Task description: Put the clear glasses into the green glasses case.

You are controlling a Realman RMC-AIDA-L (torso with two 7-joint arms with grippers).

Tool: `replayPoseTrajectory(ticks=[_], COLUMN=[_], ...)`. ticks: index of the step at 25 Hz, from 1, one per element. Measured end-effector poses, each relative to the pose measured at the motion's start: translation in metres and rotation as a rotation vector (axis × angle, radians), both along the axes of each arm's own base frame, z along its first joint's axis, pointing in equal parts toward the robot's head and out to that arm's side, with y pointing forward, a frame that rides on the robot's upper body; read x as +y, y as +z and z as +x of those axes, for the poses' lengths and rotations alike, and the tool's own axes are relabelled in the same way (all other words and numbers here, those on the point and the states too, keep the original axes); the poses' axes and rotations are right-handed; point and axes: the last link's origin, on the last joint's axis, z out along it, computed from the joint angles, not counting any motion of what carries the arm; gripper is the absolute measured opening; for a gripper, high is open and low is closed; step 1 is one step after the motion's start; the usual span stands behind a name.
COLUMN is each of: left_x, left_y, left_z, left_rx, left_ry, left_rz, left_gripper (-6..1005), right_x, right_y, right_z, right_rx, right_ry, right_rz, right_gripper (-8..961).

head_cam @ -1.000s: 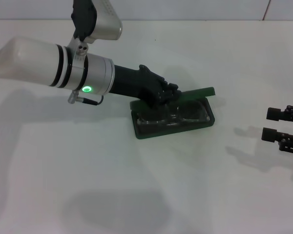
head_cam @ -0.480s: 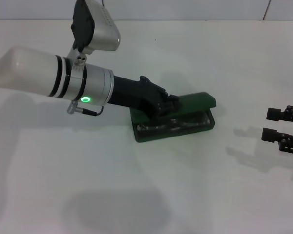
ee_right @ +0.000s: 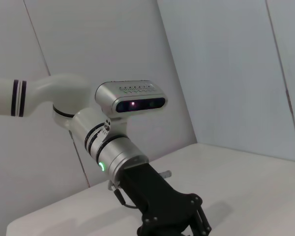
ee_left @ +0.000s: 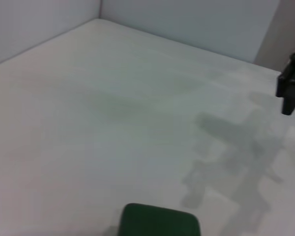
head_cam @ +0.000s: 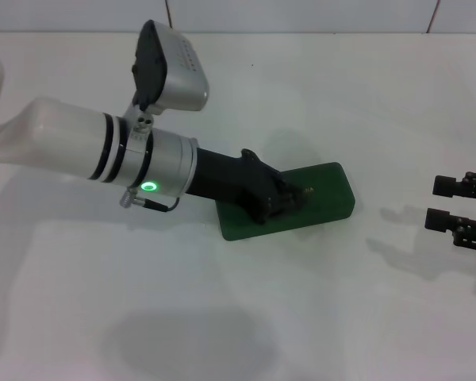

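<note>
Lid now lowered flat, closing the green glasses case (head_cam: 289, 212) at mid-tabletop (head_cam: 222, 317); left end effector (head_cam: 289, 202) pressed on it, finger opening hidden. Right end effector (head_cam: 443, 202) parked at right edge, parted and empty.

I see a plain white, smooth tabletop (head_cam: 246, 317) filling nearly my whole head view, with soft grey shadows lying on it. Behind it, along the far edge, I see a pale grey flat wall (head_cam: 301, 14) with a thin dark vertical seam, and from the right wrist view I see the same wall (ee_right: 226, 64) made of large panels.
</note>
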Motion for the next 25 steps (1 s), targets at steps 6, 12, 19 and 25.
replayPoseTrajectory(ticks=[6,12,19,25], left_x=[0.000,-0.008,-0.030,-0.074], left_y=[0.002,0.024,0.068,0.103], left_z=[0.006,0.018,-0.002,-0.037], left_rx=[-0.015,-0.107,-0.242,-0.582], left_ry=[-0.021,-0.086,-0.066,-0.038], left_rz=[0.002,-0.019,-0.035,-0.016], left_gripper=[114,140,170,269], right_x=[-0.002,-0.003,-0.001,0.008], right_y=[0.001,0.003,0.006,-0.017], right_z=[0.001,0.003,-0.003,-0.024], right_rx=[0.003,0.003,-0.001,-0.018], right_ry=[-0.004,-0.009,0.027,0.124], right_rz=[0.001,0.005,-0.003,-0.089], right_gripper=[596,599,602,605])
